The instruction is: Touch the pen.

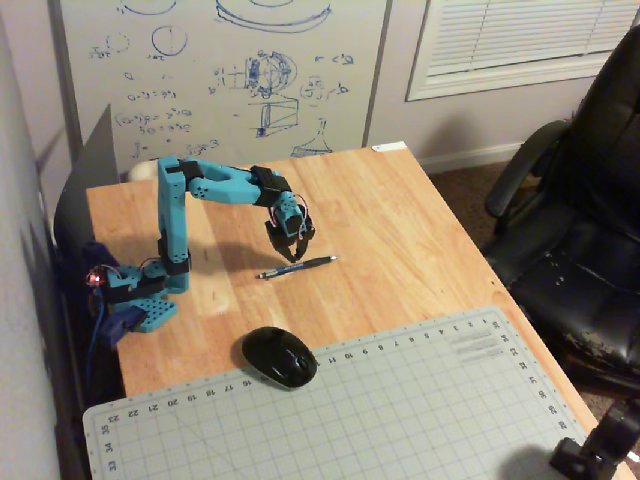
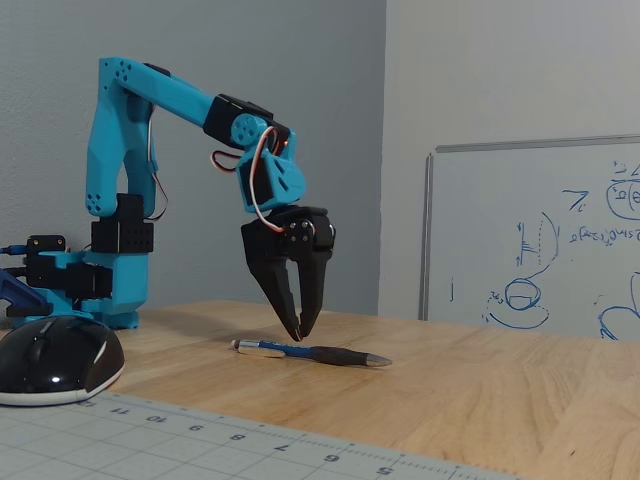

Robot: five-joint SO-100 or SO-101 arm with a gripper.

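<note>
One thin dark blue pen with silvery ends (image 1: pixel 297 267) (image 2: pixel 311 352) lies on the single light wooden table (image 1: pixel 430 250) (image 2: pixel 480 390). One glossy black computer mouse (image 1: pixel 279 356) (image 2: pixel 52 360) sits at about 6 o'clock from the pen in a fixed view. One grey gridded cutting mat (image 1: pixel 400 410) (image 2: pixel 150 445) covers the table's near end. One turquoise plastic robot arm (image 1: pixel 205 185) (image 2: pixel 120 150) carries one black two-finger gripper (image 1: pixel 293 250) (image 2: pixel 300 333). One whiteboard with blue sketches (image 1: pixel 220 70) (image 2: pixel 540 240) leans at 12 o'clock. One black leather office chair (image 1: pixel 580 200) stands at 3 o'clock.

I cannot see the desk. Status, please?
Gripper shut, just above pen; contact unclear. Pen flat on table. Nothing between them.
</note>
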